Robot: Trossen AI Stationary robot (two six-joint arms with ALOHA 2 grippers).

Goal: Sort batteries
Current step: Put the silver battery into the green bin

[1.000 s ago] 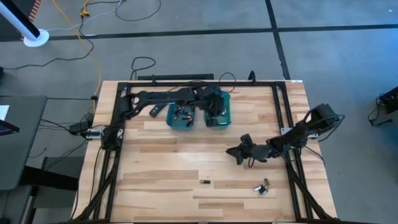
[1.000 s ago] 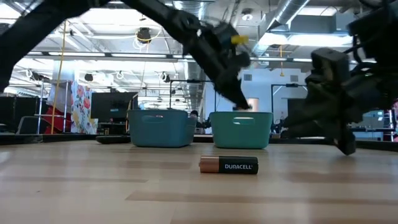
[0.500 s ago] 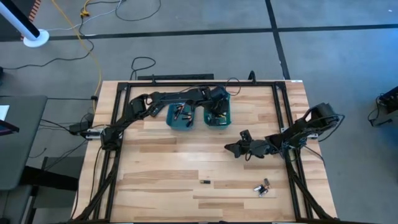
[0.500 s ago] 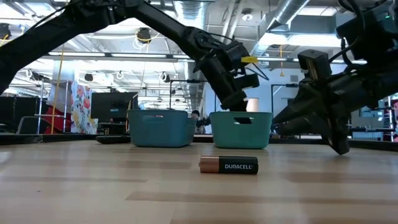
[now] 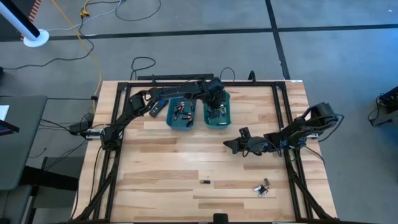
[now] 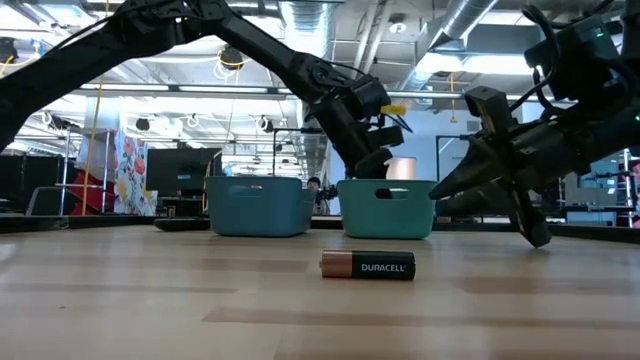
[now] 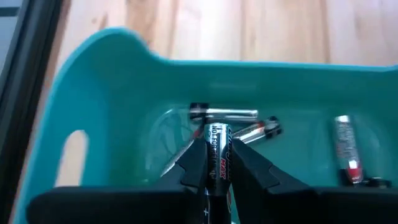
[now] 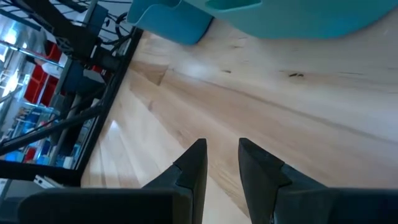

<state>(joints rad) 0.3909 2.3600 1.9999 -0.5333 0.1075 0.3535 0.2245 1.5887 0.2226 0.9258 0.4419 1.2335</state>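
Note:
Two teal bins stand at the table's far middle, the left bin point(image 5: 181, 116) and the right bin point(image 5: 217, 112); both hold several batteries. My left gripper point(image 5: 214, 101) hangs over the right bin point(image 7: 93, 93), shut on a silvery battery point(image 7: 216, 149). Below it, loose batteries point(image 7: 225, 114) lie on that bin's floor. My right gripper point(image 5: 231, 145) stands above bare wood, right of middle; its fingers point(image 8: 194, 163) are slightly open with nothing between them. A copper-ended battery point(image 6: 367, 266) lies flat on the near table, with a small cluster of batteries point(image 5: 262, 188) to its right. My left gripper pinches the silvery battery between its two fingers, which lie along the cell. The cell's free end point(image 7: 215, 132) sticks out past the fingertips. The fingers slant down from the table's left. The battery hangs clear above the right bin's floor.
A flat black device point(image 5: 155, 109) lies left of the left bin. Black frame rails point(image 5: 283, 118) run along the table's left, right and far sides. Open wood lies between the bins and the near batteries.
My left gripper has sunk toward the right bin's rim with the battery still in its fingers, and its arm has swung farther over the bin. My right gripper has drifted a little toward the table's far left and rolled about its own axis.

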